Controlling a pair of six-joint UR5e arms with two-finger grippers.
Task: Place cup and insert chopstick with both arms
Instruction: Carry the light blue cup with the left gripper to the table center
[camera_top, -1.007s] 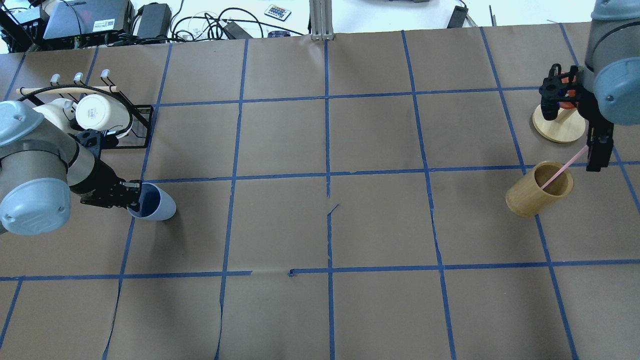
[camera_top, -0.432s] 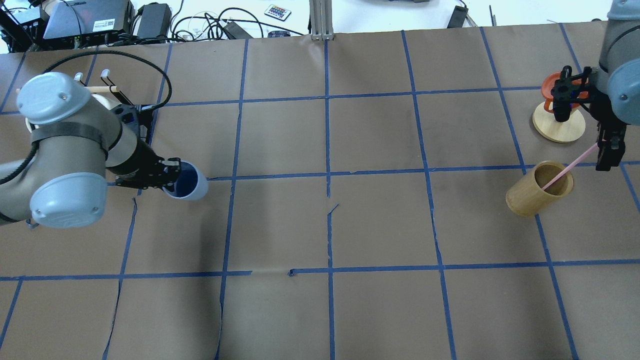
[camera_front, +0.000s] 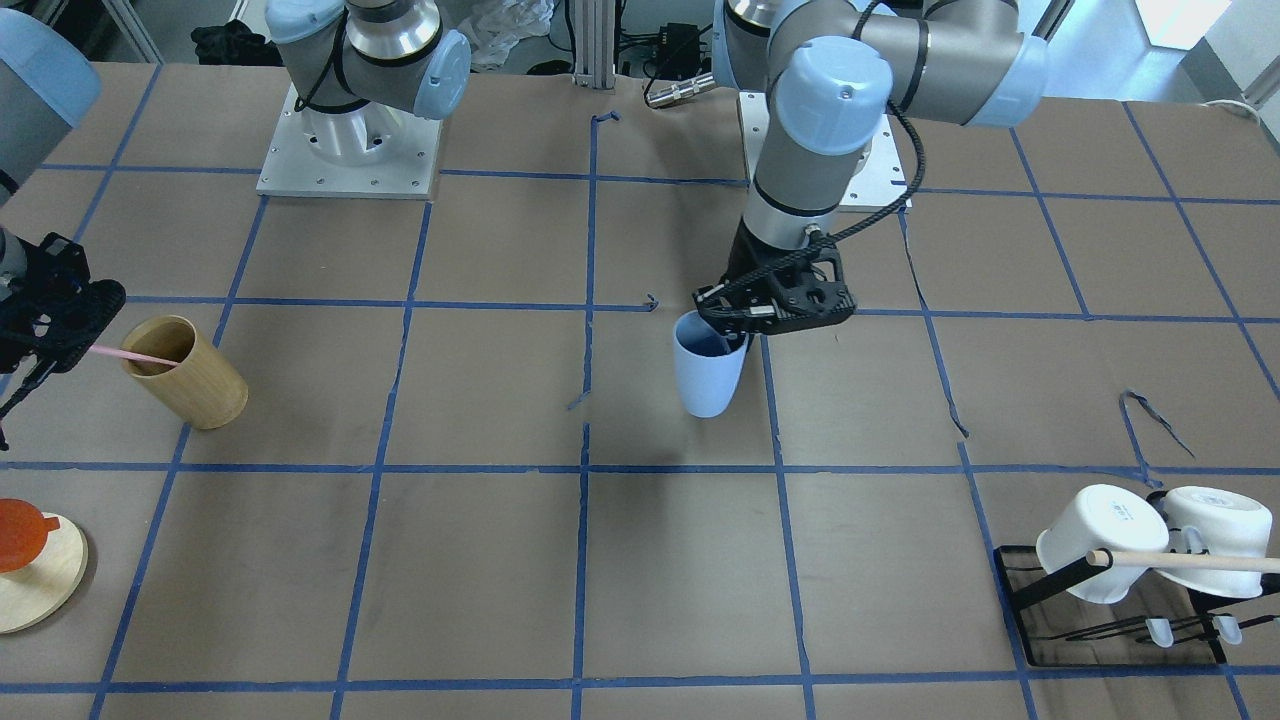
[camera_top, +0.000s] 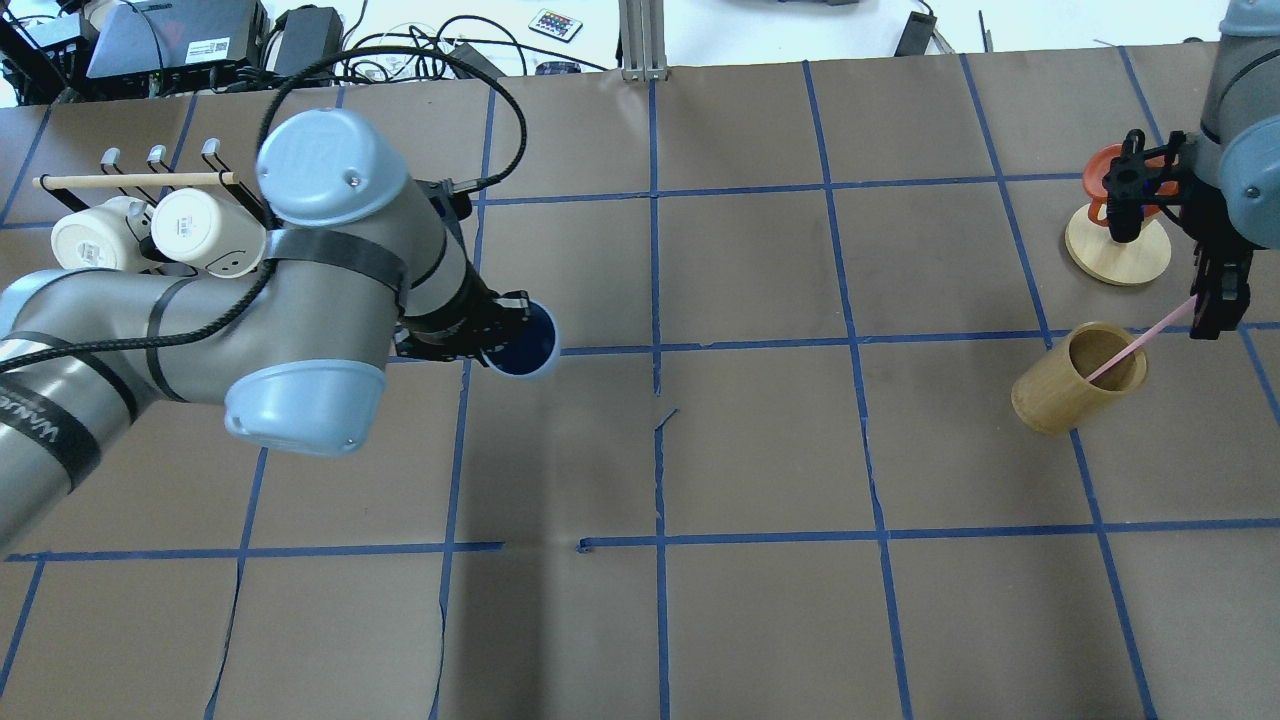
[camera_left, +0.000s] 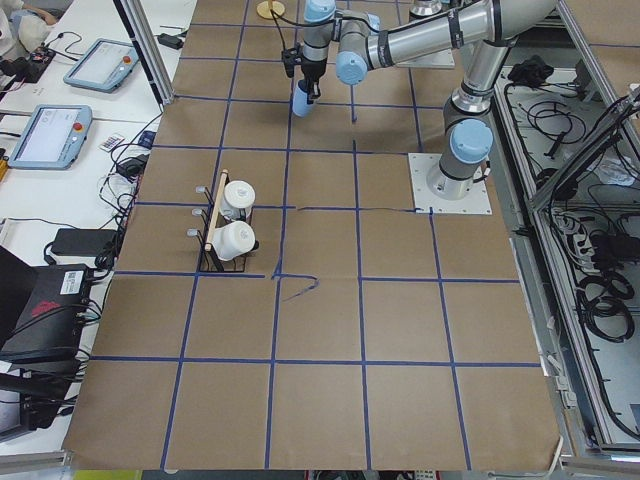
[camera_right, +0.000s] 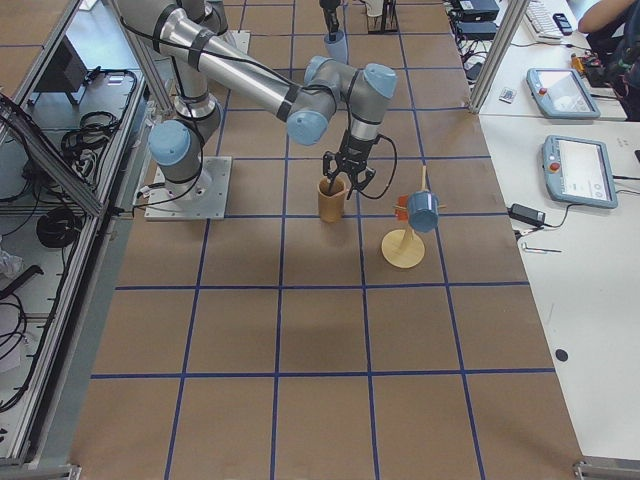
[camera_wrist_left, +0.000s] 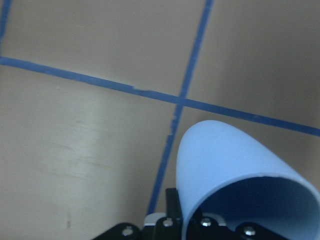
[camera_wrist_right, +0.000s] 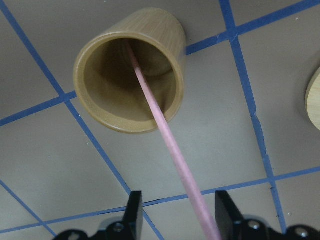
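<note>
My left gripper is shut on the rim of the light-blue cup, holding it above the table just left of centre. The cup also shows in the front view and the left wrist view. The pink chopstick leans out of the tan wooden cup at the right. My right gripper is at its upper end. In the right wrist view the fingers stand apart either side of the chopstick, which lies close to one finger.
A black rack with two white mugs and a wooden dowel stands at the far left. A round wooden stand with an orange piece sits behind the wooden cup. Blue tape lines grid the brown table.
My left arm has carried the blue cup to the right, from the table's left side towards the centre. My right gripper has shifted slightly right along the chopstick.
</note>
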